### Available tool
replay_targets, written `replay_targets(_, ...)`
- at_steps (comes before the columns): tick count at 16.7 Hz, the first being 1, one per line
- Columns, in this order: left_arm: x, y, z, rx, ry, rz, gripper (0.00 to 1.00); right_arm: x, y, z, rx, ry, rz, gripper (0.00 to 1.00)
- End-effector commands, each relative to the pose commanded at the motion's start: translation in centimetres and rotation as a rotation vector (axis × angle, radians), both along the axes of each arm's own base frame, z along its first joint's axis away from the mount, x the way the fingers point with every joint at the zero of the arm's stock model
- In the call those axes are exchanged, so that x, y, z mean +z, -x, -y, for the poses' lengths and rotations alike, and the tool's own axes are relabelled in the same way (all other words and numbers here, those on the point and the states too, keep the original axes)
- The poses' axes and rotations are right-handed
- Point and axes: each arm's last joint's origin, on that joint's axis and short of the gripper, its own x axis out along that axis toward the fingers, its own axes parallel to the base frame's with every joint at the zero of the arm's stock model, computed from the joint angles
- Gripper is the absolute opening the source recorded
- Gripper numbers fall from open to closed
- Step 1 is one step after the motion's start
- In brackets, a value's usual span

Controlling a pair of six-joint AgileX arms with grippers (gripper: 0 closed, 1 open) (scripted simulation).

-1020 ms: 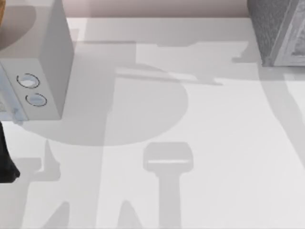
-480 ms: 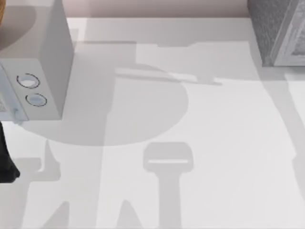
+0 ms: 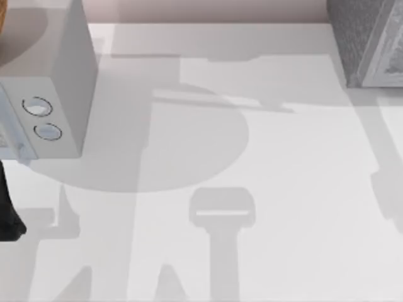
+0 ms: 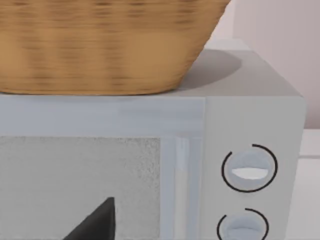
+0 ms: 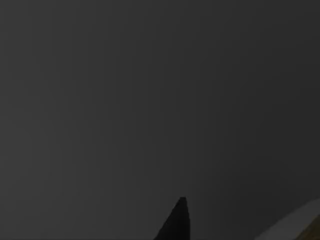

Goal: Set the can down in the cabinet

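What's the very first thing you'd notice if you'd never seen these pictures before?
Probably the white box-shaped microwave with two round dials at the top view's left edge, and the woven tan wicker basket sitting on top of it in the left wrist view. A grey speckled cabinet stands at the table's far right corner, and soft grey shadows stretch over the white table. The right wrist view is dark.

A white microwave (image 3: pixel 53 82) stands at the left edge of the white table (image 3: pixel 264 189), its two round dials (image 3: pixel 41 118) one above the other beside the door. A woven wicker basket (image 4: pixel 105 45) sits on top of the microwave. The right wrist view is dark.
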Motion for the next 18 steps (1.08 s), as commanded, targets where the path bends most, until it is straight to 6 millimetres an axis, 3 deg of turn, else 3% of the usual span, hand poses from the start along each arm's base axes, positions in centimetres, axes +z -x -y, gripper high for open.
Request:
replay_targets(6, 0.00, 0.00, 0.00, 0.000, 0.000, 0.000, 1.00, -0.47, -0.78, 0.09, 0.001, 0.001, -0.008, 0.00)
replay_targets(18, 0.00, 0.00, 0.00, 0.000, 0.000, 0.000, 1.00, -0.47, -0.78, 0.09, 0.001, 0.001, -0.008, 0.90)
